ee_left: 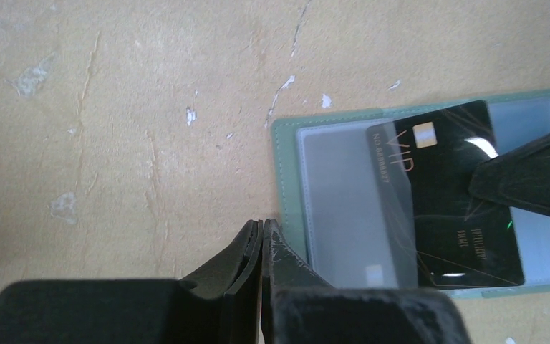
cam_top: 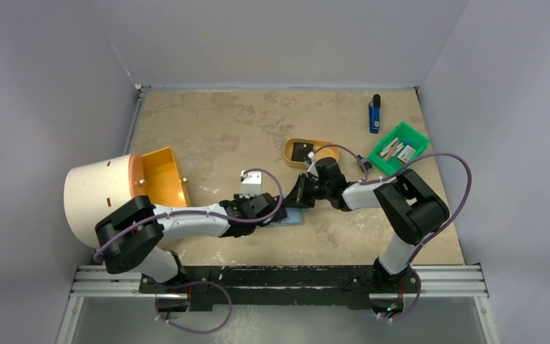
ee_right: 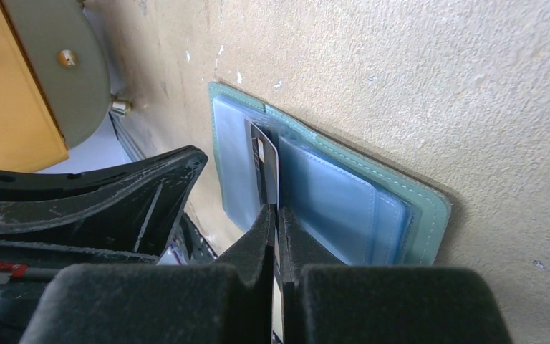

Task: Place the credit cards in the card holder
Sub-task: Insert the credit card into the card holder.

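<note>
The sage-green card holder lies open and flat on the table, its clear sleeves facing up. A black credit card marked VIP is partly slid under one sleeve. My right gripper is shut on the card's edge, holding it on edge against the card holder. My left gripper is shut with nothing between its tips, which rest at the holder's left border. From above, both grippers meet over the card holder, the left gripper beside the right gripper.
A tan oval tray with a small black item stands behind the grippers. A green bin and a blue object sit at the back right. A large white cylinder with an orange inside lies at the left.
</note>
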Motion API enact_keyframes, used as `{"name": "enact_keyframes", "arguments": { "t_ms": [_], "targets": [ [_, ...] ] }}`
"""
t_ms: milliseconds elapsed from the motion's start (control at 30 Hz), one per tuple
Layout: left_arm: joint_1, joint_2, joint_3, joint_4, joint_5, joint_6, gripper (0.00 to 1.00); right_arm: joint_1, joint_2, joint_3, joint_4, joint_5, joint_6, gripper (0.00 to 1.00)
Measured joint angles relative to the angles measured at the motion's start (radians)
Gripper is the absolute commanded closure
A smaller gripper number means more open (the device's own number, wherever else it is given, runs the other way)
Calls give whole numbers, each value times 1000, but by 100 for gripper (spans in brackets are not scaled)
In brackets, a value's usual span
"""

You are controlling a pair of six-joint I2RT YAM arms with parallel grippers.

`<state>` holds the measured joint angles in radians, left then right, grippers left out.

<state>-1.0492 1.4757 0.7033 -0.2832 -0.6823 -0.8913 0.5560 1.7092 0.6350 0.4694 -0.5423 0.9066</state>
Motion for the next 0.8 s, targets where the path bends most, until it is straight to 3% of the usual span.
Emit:
{"name": "enact_keyframes", "arguments": {
  "t_ms": [600, 800],
  "targets": [
    [0, 35, -42, 80, 24, -14, 100, 27, 6, -7, 26, 5, 29, 100],
    [2, 35, -45, 95, 26, -14, 100, 33, 6, -7, 0, 12, 29, 68]
  ]
}}
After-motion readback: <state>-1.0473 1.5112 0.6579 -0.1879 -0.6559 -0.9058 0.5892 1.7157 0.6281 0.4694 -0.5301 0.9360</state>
